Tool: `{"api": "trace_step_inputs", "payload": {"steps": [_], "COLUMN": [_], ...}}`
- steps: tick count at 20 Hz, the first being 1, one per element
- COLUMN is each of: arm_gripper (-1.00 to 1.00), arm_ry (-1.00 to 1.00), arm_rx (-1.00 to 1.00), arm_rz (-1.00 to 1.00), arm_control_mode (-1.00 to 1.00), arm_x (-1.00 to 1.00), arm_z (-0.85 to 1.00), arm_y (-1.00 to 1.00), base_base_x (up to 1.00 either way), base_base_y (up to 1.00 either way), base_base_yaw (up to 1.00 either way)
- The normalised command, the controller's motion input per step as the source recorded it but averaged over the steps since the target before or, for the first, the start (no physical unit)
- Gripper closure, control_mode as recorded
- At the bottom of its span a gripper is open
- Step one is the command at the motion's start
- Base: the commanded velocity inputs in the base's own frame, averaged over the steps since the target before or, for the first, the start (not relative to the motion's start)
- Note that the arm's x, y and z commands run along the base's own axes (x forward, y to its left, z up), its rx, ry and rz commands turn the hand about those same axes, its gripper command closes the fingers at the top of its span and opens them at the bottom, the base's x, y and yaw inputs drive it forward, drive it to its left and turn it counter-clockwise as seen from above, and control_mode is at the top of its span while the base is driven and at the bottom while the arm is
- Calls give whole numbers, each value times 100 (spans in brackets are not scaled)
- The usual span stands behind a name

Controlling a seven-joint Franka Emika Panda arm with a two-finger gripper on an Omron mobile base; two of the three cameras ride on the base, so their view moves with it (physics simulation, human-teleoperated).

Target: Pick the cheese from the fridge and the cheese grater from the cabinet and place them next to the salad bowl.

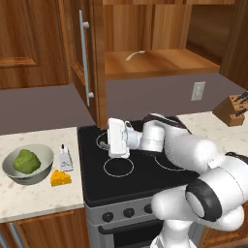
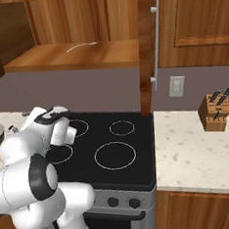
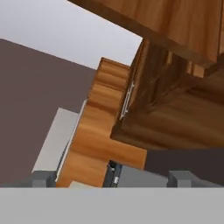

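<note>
Already the cheese (image 1: pixel 60 178) and the grater (image 1: pixel 65 158) sit at the lower left of the left base view, just beside the salad bowl (image 1: pixel 42 156), which is where the task wants them, so both seem delivered. Meanwhile the gripper (image 1: pixel 117 139) hangs over the stove (image 1: pixel 140 174) near the middle of the frame, spread fully wide and carrying nothing, and the cabinet (image 1: pixel 160 62) at the top stands open
</note>
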Motion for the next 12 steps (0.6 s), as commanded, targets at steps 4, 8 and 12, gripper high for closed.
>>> {"api": "trace_step_inputs", "payload": {"steps": [4, 8, 12], "arm_gripper": [-100, -100, -100], "arm_ry": [-4, -4, -8], "arm_rx": [14, 15, 20], "arm_rz": [-2, -1, 0], "arm_control_mode": [-100, -100, -100], "arm_x": [-78, -70, -66], "arm_z": [97, 93, 92], "arm_y": [-25, -36, -61], "base_base_x": [0, 0, 0], "base_base_y": [0, 0, 0], "base_base_yaw": [0, 0, 0]}}
